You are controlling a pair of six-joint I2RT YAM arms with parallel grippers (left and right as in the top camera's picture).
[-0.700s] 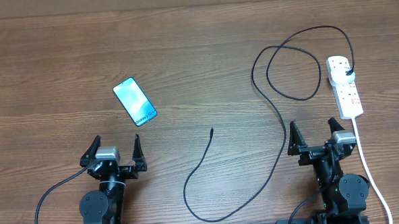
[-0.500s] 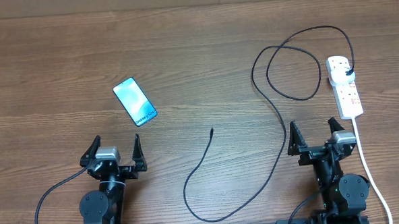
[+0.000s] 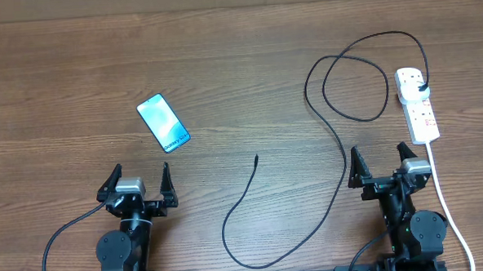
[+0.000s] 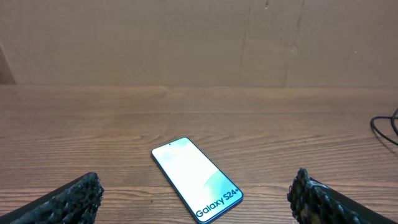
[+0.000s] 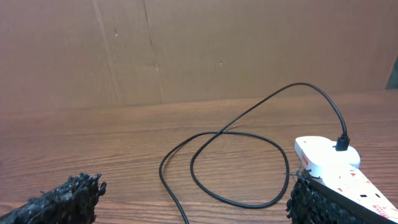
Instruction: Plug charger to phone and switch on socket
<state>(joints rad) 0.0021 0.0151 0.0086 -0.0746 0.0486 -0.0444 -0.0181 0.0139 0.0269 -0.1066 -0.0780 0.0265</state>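
Two pincers sit at the near edge of the wooden worktop (image 3: 75,69), the left pincer (image 3: 140,168) and the right pincer (image 3: 378,148), each with its jaws spread wide and holding nothing.

Only the overhead view takes in everything at once. One Galaxy smartphone (image 3: 163,123) lies face up and skewed, ahead of the left pincer. One black charger cable (image 3: 344,160) loops across the right half. Its connector tip (image 3: 256,157) lies free on the wood between the arms, well apart from the phone. Its plug (image 3: 421,87) is seated in the far end of one white power strip (image 3: 418,107), which lies ahead of the right pincer. The strip's thick white cord (image 3: 445,204) trails back past the right arm.

The left wrist view gives what the overhead cannot: the screen text reads "Galaxy S24+", at the phone's near end. The phone lies between that pincer's two black textured fingertips (image 4: 68,202).

The right wrist view shows the plug standing upright in the strip, and the cable's loop lying flat beyond its own two fingertips (image 5: 62,202). The phone does not appear here.

The strip's red switches are too small to count, and their position cannot be told.
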